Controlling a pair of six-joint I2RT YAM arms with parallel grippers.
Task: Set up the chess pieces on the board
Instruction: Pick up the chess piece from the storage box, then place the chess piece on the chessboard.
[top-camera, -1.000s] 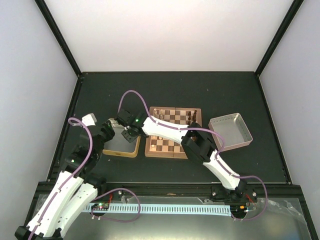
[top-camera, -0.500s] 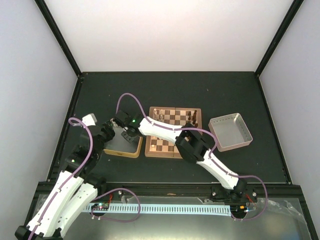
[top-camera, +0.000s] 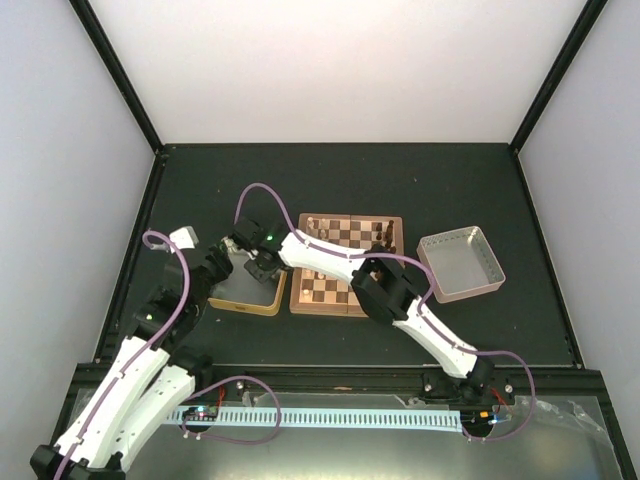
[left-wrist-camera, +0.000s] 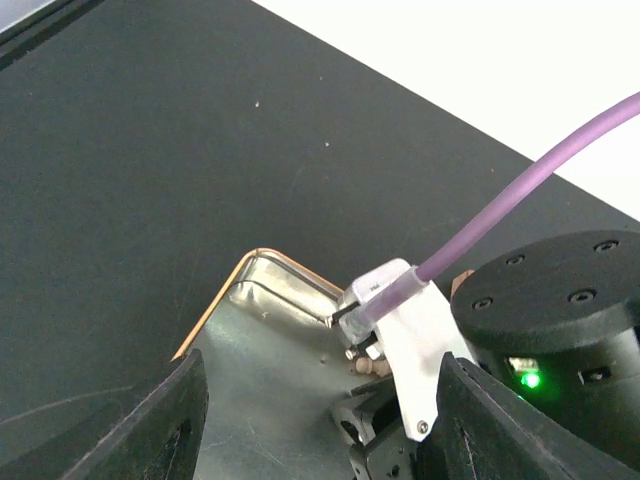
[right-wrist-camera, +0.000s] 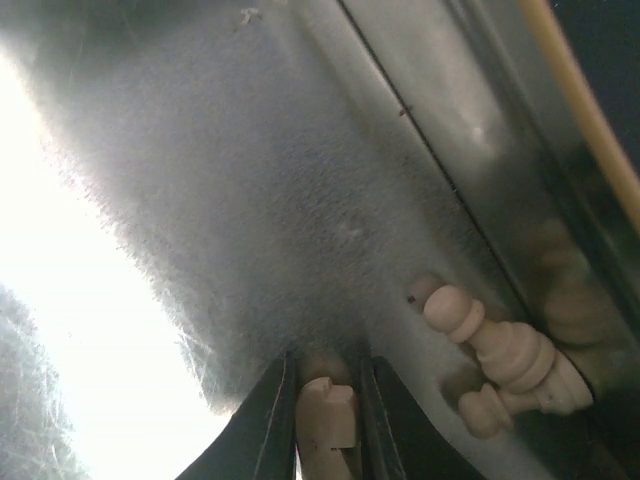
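A: Biggest first. What did we see?
B: A dark tabletop w/ both arms over it. The right arm lay across the middle and near-right corner of the board, and the left arm stood at the left side.
A: And the board?
B: We saw the board mid-tabletop. The tin sat just beside it on the left, and the tray was on the right, a bit apart. A few chess pieces stood on its far rows, too small for us to tell which.
A: Tools?
B: The left tool hung over the tin's left end, fingers wide apart, nothing btwn them. The right tool was down inside the tin w/ its jaws closed in on a pale piece, one finger each side, both touching it. We couldn't tell if that piece was off the tin's floor.
A: Anything else in there?
B: Loose pale men lay on their sides against the tin's wall. They were just right of the right tool and not touching it. We couldn't count them for sure.
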